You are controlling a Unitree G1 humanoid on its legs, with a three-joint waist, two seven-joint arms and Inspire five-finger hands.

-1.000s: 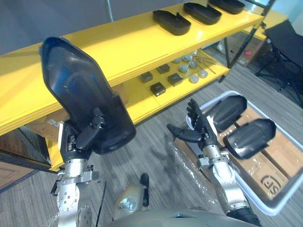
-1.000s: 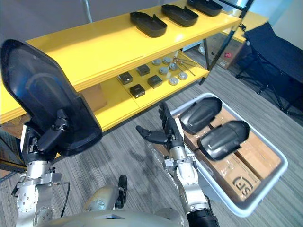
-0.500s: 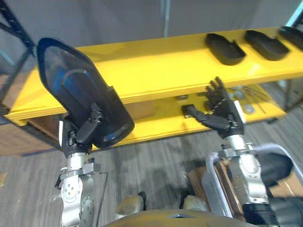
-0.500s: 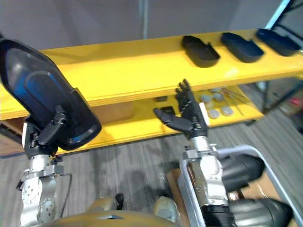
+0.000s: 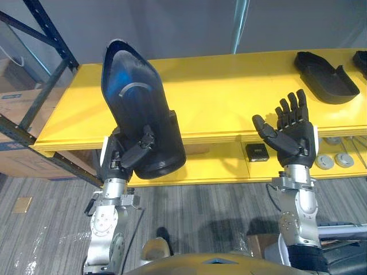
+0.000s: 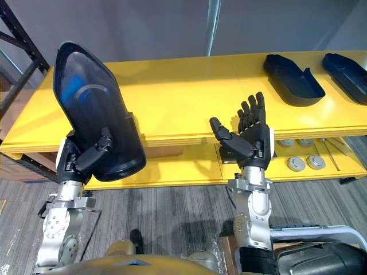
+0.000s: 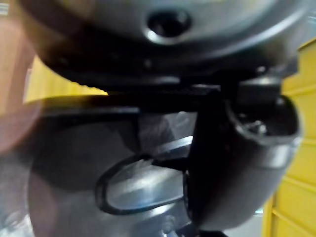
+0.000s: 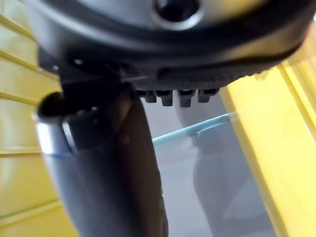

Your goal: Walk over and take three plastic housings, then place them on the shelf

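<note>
Left robot hand [image 5: 123,161] is clamped on a black plastic housing [image 5: 135,103], thumb across its wide lower end, fingers behind it. The housing stands nearly upright, narrow rounded end up, hollow side facing the robot. It's held in front of the left part of the yellow shelf [image 5: 218,97], not resting on the top board.

Right robot hand [image 5: 292,134] is raised in front of the shelf's front edge w/ fingers straight and apart, thumb out, palm empty.

Top board, far right: two more black housings, both hollow side up. One [image 6: 293,86] is in full view; the second [image 6: 347,69], just beside it, is cut off by the frame edge.

Lower board, behind the right robot hand: a small black block [image 5: 257,152] and grey round discs [image 5: 324,161].

Bottom right corner: white bin rim [image 6: 309,229] w/ a dark housing [image 6: 321,260] inside. At left, a dark rack frame [image 5: 50,91] and a cardboard box [image 5: 14,132] behind it.
</note>
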